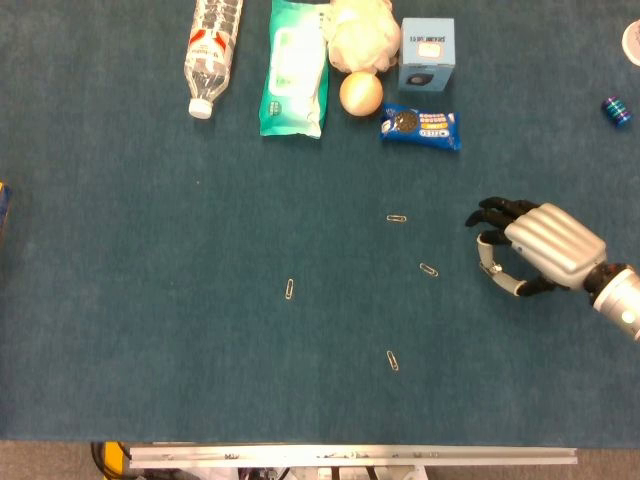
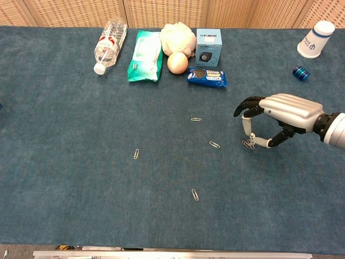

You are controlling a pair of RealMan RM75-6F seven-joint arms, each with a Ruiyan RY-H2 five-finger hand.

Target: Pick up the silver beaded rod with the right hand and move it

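My right hand [image 1: 548, 250] [image 2: 285, 111] hovers low over the blue table cloth at the right. Its dark fingers curl down, and finger and thumb pinch a tiny silver beaded rod [image 2: 251, 138] [image 1: 491, 268]. The rod hangs upright, and its lower end is right at a paperclip [image 2: 248, 143] lying on the cloth. I cannot tell whether rod and paperclip touch. My left hand shows in neither view.
Several more paperclips [image 1: 428, 269] [image 1: 397, 218] [image 1: 392, 360] [image 1: 289, 289] lie scattered mid-table. Along the far edge lie a water bottle [image 1: 212, 45], a green wipes pack [image 1: 295, 66], a round yellowish ball [image 1: 361, 93], a blue box [image 1: 427, 52] and a cookie pack [image 1: 421, 125]. A blue spool [image 2: 300, 73] and paper cup [image 2: 315, 39] stand far right.
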